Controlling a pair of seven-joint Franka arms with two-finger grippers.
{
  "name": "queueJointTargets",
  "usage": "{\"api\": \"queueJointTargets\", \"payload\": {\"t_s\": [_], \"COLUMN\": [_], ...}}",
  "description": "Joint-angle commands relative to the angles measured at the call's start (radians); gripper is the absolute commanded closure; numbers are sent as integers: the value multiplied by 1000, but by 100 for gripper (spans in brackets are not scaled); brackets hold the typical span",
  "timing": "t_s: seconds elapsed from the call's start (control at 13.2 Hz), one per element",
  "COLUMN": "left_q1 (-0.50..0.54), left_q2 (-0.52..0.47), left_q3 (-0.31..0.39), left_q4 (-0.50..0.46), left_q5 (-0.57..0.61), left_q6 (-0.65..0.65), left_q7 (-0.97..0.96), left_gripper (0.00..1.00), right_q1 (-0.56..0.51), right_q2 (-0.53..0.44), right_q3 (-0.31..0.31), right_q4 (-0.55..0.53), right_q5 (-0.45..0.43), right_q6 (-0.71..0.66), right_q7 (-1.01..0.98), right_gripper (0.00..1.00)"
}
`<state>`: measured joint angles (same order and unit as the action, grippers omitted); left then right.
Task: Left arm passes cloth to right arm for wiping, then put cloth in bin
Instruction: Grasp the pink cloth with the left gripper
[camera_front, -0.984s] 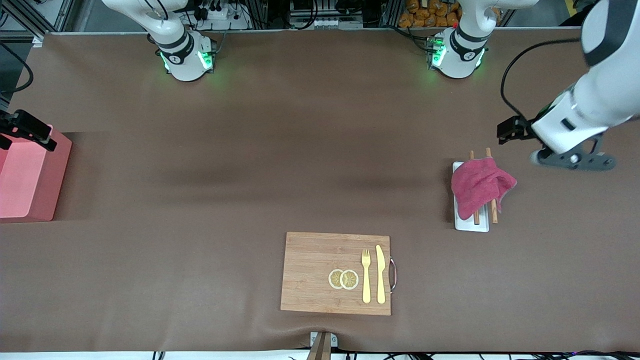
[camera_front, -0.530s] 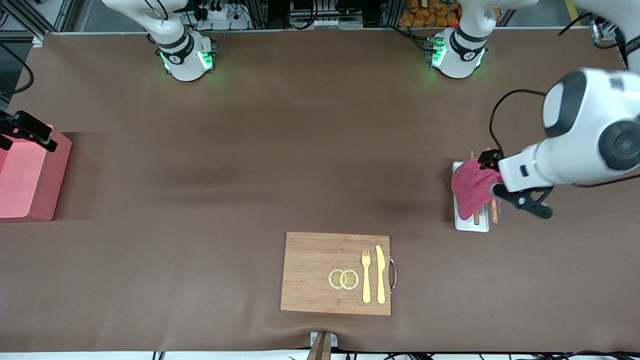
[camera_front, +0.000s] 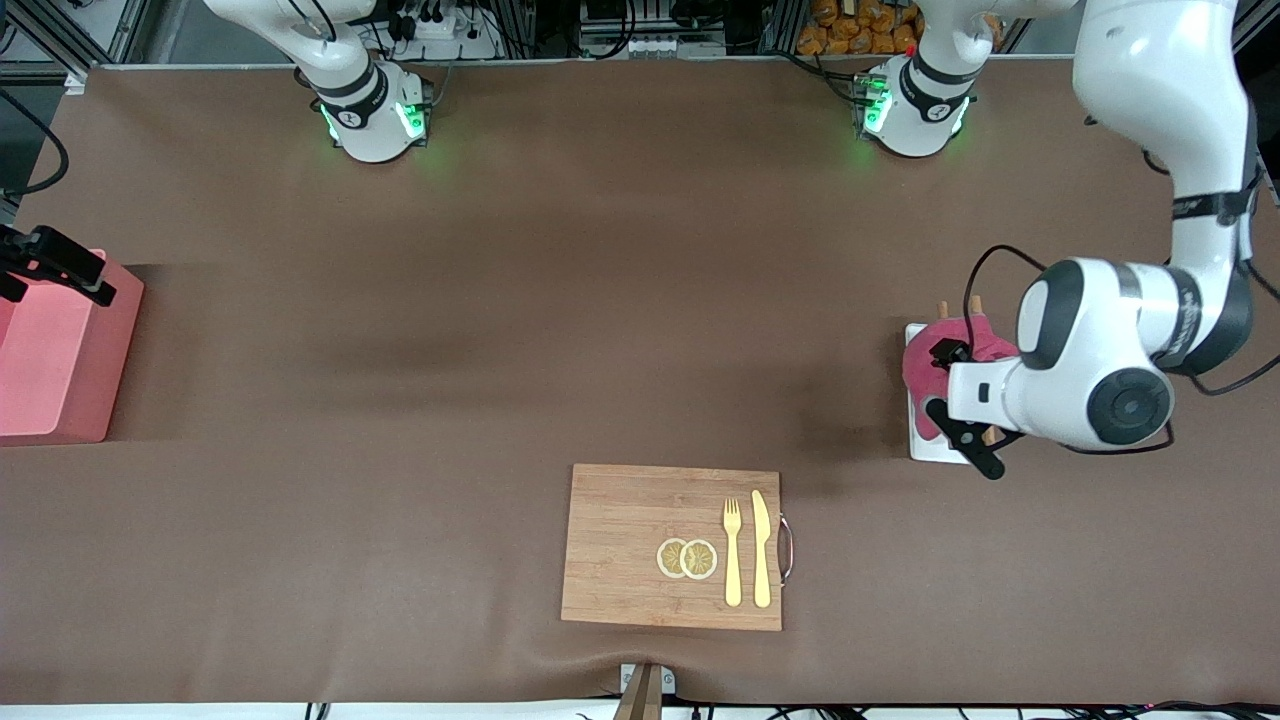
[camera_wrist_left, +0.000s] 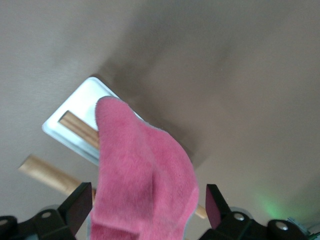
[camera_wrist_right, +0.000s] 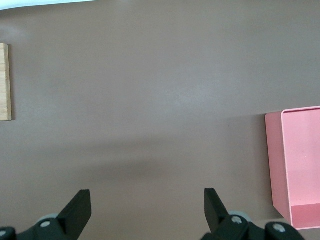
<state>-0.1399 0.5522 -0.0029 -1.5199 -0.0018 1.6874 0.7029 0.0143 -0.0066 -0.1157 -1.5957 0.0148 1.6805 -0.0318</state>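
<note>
The raspberry-pink cloth (camera_front: 922, 368) lies crumpled on a narrow white tray (camera_front: 935, 449) toward the left arm's end of the table, draped over two wooden chopsticks (camera_wrist_left: 46, 173). My left gripper (camera_front: 962, 432) hangs low over the cloth, open. In the left wrist view the cloth (camera_wrist_left: 142, 170) fills the gap between the two black fingers (camera_wrist_left: 79, 206), and neither finger presses on it. The pink bin (camera_front: 55, 360) stands at the right arm's end of the table. My right gripper (camera_wrist_right: 147, 207) waits there, open and empty, over the table beside the bin (camera_wrist_right: 300, 160).
A wooden cutting board (camera_front: 625, 545) lies near the front camera's edge, mid-table. It carries two lemon slices (camera_front: 687, 558), a yellow fork (camera_front: 732, 552) and a yellow knife (camera_front: 761, 548). Its edge (camera_wrist_right: 4, 82) shows in the right wrist view.
The left arm has swung in from beside the tray and come down over the cloth, fingers still open. The right arm has not moved.
</note>
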Motion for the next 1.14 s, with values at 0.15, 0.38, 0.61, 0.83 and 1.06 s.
{"api": "queueJointTargets", "payload": {"t_s": [0.15,0.38,0.61,0.83,1.06], "left_q1": [14,14,10,10,14], "left_q2": [77,97,106,101,95], "left_q3": [3,1,0,0,3], "left_q4": [64,63,60,50,49], "left_q5": [-21,-12,-21,-14,-7], "left_q6": [-6,5,5,-2,-59], "left_q7": [40,24,14,-2,-12], "left_gripper": [0,0,0,0,39], "right_q1": [-5,-1,-7,-5,-2], "right_q2": [16,20,20,20,20], "right_q3": [1,1,1,1,1], "right_q4": [13,13,13,13,11], "right_q5": [-1,2,7,7,8], "right_q6": [-5,-4,-7,-9,-9], "right_q7": [13,13,13,13,13], "right_gripper": [0,0,0,0,0]}}
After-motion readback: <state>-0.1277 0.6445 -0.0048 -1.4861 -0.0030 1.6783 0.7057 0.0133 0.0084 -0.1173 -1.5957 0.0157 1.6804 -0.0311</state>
